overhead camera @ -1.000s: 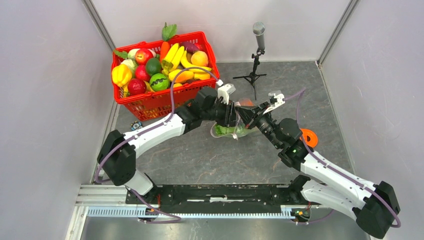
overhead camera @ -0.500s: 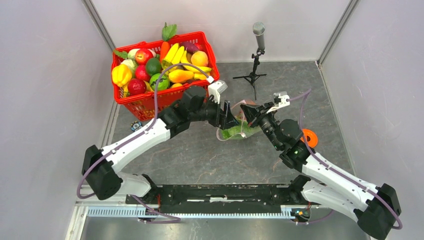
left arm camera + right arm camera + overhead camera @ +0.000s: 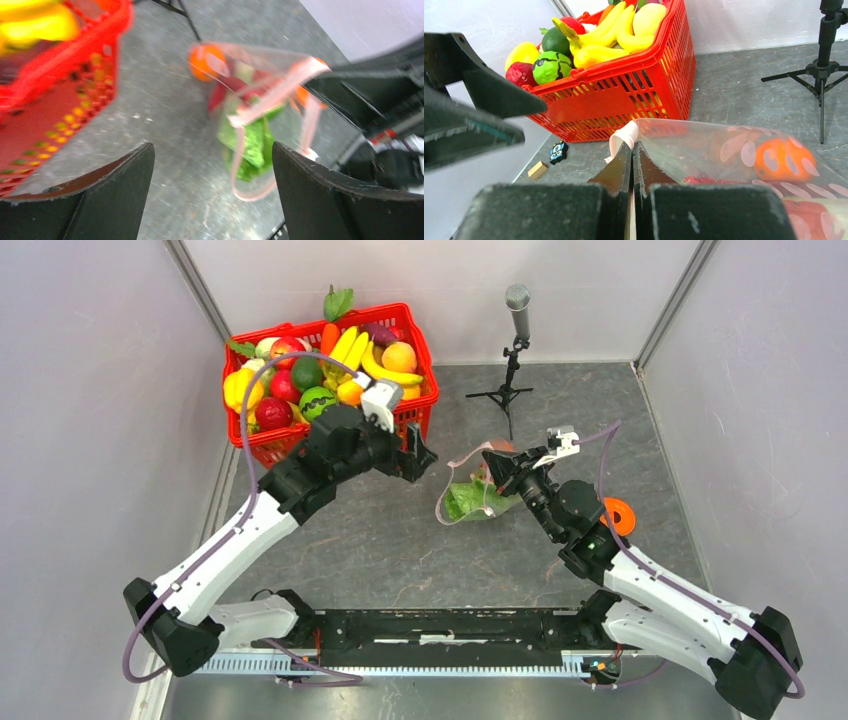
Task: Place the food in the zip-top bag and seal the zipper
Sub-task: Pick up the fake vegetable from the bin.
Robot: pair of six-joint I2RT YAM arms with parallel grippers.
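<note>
The clear zip-top bag point(image 3: 470, 492) lies at mid-table with its mouth lifted. Inside it show the green cabbage point(image 3: 250, 145), an orange point(image 3: 779, 160) and a red piece point(image 3: 699, 180). My right gripper point(image 3: 632, 146) is shut on the pink zipper strip point(image 3: 272, 100) at the bag's rim, and the top view shows this right gripper point(image 3: 492, 458) at the bag's far edge. My left gripper point(image 3: 420, 455) stands wide open with nothing in it, left of the bag and apart from it, by the basket's near corner. In the left wrist view my left gripper point(image 3: 212, 150) faces the bag point(image 3: 260, 90).
A red mesh basket point(image 3: 300, 445) full of toy produce stands at the back left. A microphone on a tripod point(image 3: 512, 350) stands behind the bag. A small wooden block point(image 3: 537, 170) and a small black toy point(image 3: 556, 151) lie by the basket. An orange ring point(image 3: 617, 513) lies beside my right arm.
My left gripper has opened and drawn back to the left, from the bag's mouth toward the basket. The right gripper keeps its hold on the bag's rim.
</note>
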